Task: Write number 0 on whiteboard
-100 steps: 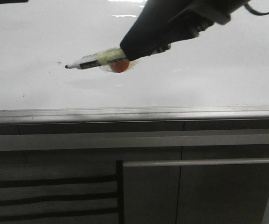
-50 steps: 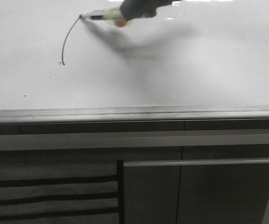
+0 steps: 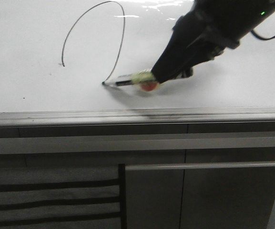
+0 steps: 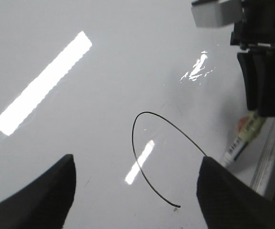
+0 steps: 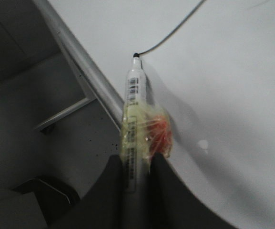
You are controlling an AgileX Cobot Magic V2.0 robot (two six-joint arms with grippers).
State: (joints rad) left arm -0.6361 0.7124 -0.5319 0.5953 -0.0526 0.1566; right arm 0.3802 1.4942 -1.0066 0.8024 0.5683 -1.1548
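Reaching down from the far right, the right gripper [image 3: 163, 76] was clamped on a marker [image 3: 127, 79], its black arm slanting low over the whiteboard [image 3: 32, 38]. The marker lay almost flat, with its tip touching the board close to the near edge rail [image 3: 137, 116]. The number 0 [image 3: 99, 33] was only half drawn, a thin open arch on the left part of the board. The left gripper [image 4: 137, 191] hung above the board with its fingers [image 4: 42, 191] wide apart, holding nothing.
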